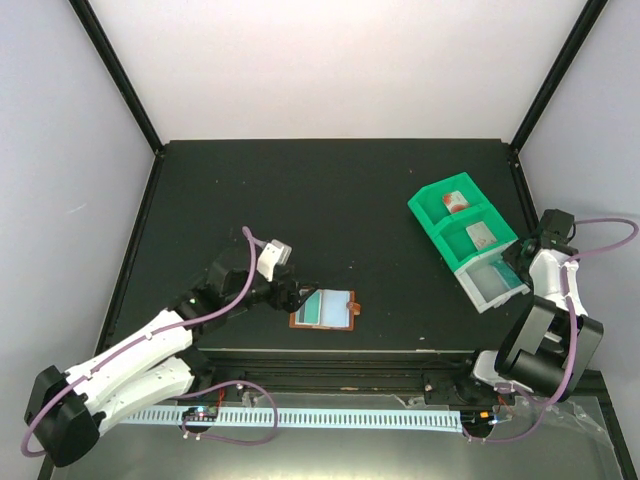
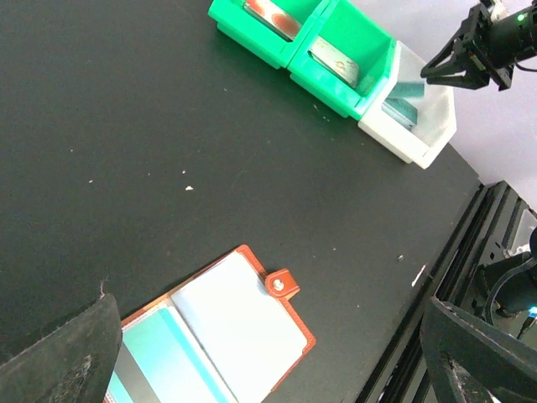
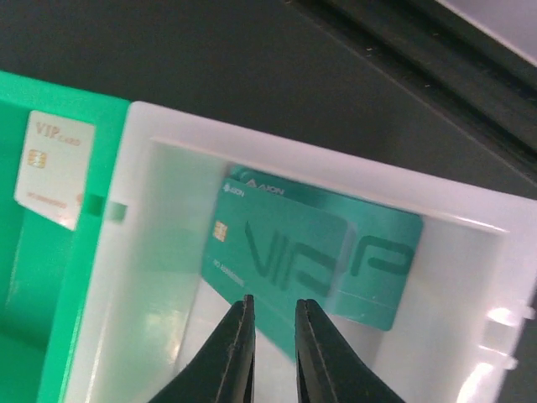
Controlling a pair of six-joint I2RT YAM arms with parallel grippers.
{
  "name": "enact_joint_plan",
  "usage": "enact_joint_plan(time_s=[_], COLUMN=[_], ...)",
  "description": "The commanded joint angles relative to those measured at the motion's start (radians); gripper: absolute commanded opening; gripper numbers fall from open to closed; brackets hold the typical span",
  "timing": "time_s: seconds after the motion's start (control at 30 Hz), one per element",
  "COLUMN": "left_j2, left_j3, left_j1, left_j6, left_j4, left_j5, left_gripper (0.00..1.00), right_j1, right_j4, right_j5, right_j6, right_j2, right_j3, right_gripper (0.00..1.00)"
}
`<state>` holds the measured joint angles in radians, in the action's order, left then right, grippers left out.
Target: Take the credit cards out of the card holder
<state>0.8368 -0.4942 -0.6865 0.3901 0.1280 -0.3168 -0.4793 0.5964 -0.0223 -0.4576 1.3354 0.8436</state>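
Observation:
The brown card holder (image 1: 325, 310) lies open near the table's front edge, showing pale blue-grey pockets (image 2: 243, 327); something teal (image 2: 159, 361) shows in its left pocket. My left gripper (image 1: 290, 297) hovers over its left end, jaws wide open (image 2: 270, 306) and holding nothing. My right gripper (image 3: 273, 304) hangs over the white bin (image 3: 159, 252), jaws a narrow gap apart just above a teal VIP credit card (image 3: 310, 243) resting inside. A white card with a red mark (image 1: 456, 201) and a greyish-white card (image 1: 482, 236) lie in the green compartments.
The green tray (image 1: 437, 213) with its white end bin (image 1: 492, 283) stands at the right of the black table, close to the right edge. A white ruler strip (image 1: 320, 416) runs along the frame below the table's front edge.

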Motion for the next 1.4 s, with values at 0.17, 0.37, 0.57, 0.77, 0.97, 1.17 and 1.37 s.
enact_joint_plan(time_s=[0.17, 0.37, 0.57, 0.77, 0.97, 1.17, 1.37], left_j2=[-0.03, -0.007, 0.043, 0.107, 0.196, 0.29, 0.396], left_j3=[-0.02, -0.018, -0.032, -0.035, -0.017, 0.013, 0.025], left_j1=[0.005, 0.006, 0.009, 0.026, 0.094, 0.132, 0.133], left_j6=[0.016, 0.024, 0.046, 0.096, 0.14, 0.168, 0.155], left_j4=[0.025, 0.038, 0.056, 0.088, 0.064, 0.013, -0.04], left_j5=[0.03, 0.055, 0.071, 0.066, -0.065, -0.109, -0.122], left_gripper=[0.99, 0.99, 0.99, 0.98, 0.82, 0.66, 0.57], right_j1=[-0.007, -0.007, 0.028, 0.13, 0.288, 0.521, 0.746], right_j4=[0.067, 0.077, 0.062, -0.008, -0.053, -0.123, -0.233], right_j5=[0.193, 0.166, 0.001, -0.149, -0.243, -0.32, -0.322], right_j6=[-0.083, -0.111, -0.093, -0.029, -0.062, -0.153, -0.267], right_j2=[-0.011, -0.027, -0.069, -0.163, -0.267, -0.35, -0.37], right_j3=[0.045, 0.047, 0.035, -0.026, -0.086, -0.164, -0.242], right_gripper=[0.21, 0.23, 0.28, 0.32, 0.33, 0.34, 0.34])
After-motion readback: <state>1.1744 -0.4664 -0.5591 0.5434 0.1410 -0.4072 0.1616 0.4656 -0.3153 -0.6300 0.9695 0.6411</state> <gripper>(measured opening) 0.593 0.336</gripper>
